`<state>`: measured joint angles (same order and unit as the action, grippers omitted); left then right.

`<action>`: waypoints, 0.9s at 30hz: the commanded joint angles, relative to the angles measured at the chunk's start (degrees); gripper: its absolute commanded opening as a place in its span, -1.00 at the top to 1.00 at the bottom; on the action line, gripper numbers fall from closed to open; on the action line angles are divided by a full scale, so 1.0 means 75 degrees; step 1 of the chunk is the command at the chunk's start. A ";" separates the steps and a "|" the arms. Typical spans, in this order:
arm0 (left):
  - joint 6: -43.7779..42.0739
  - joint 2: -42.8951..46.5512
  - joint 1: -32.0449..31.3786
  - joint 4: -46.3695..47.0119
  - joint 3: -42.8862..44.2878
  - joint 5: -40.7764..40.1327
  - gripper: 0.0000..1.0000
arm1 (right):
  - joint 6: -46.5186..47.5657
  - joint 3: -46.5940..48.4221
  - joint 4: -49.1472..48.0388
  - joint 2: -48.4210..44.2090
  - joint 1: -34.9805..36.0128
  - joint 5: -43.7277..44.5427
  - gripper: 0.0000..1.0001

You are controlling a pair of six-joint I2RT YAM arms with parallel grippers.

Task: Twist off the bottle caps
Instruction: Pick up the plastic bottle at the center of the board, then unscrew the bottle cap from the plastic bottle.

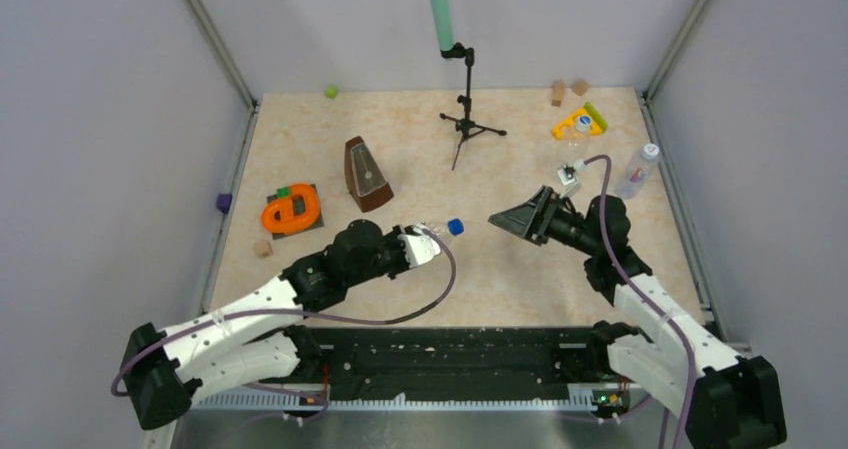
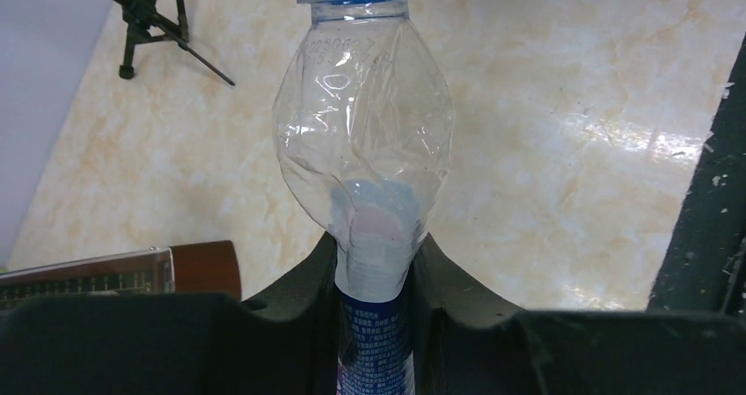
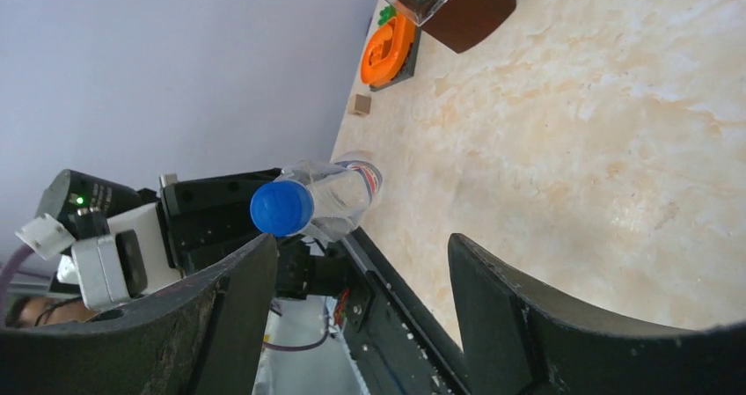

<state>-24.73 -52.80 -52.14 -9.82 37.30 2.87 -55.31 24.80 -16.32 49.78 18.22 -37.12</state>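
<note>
The left gripper (image 1: pixel 425 241) is closed tight on a small clear bottle (image 2: pixel 365 131). It holds the bottle low down, around the blue-and-white label (image 2: pixel 374 351). The bottle lies on its side in the air, with its top pointing to 3 o'clock in the top view. Its clear sides are dented and it looks empty. The dark blue cap (image 1: pixel 455 226) is still screwed on.

The right gripper (image 1: pixel 497 219) is open wide. It sits at 3 o'clock from the blue cap, near it but not touching. In the right wrist view the cap shows just above the tip of the left black finger, a bit farther away than it.

A second clear bottle (image 1: pixel 636 174) with a white cap (image 1: pixel 650 151) is at the table's 3 o'clock edge. I cannot tell what is in it, or if it stands or lies.

The table (image 1: pixel 520 279) is pale beige, like marble. A brown metronome (image 1: pixel 366 174) stands near the middle, toward 10 o'clock. An orange toy (image 1: pixel 291 211) on a dark plate sits at 9 o'clock, with a small wooden block (image 1: pixel 263 249) beside it at 7 o'clock. A black stand (image 1: pixel 468 119) at 12 o'clock holds a green microphone (image 1: pixel 437 9). A yellow toy (image 1: pixel 578 124) and two wooden blocks (image 1: pixel 557 93) are at 1 o'clock. A little green block (image 1: pixel 330 92) is in the 11 o'clock corner. The walls (image 1: pixel 100 119) around are plain pale grey.
</note>
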 commanded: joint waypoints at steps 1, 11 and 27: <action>-0.1066 0.0156 -0.0054 0.1351 -0.0232 -0.0135 1.00 | -0.0527 0.0490 -0.0349 0.0311 0.0039 -0.0383 -0.39; -0.2264 -0.0135 -0.0437 0.1507 -0.0179 -0.0968 1.00 | -0.0009 0.1575 0.0319 0.1088 0.0565 -0.1093 -0.30; -0.2429 -0.0261 -0.0700 0.1409 -0.0118 -0.1089 1.00 | -0.0239 0.1717 0.0091 0.1763 0.1178 -0.0909 0.03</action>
<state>-42.00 -55.02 -56.95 -2.61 35.64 -5.06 -56.64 34.96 -13.89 62.35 26.22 -44.23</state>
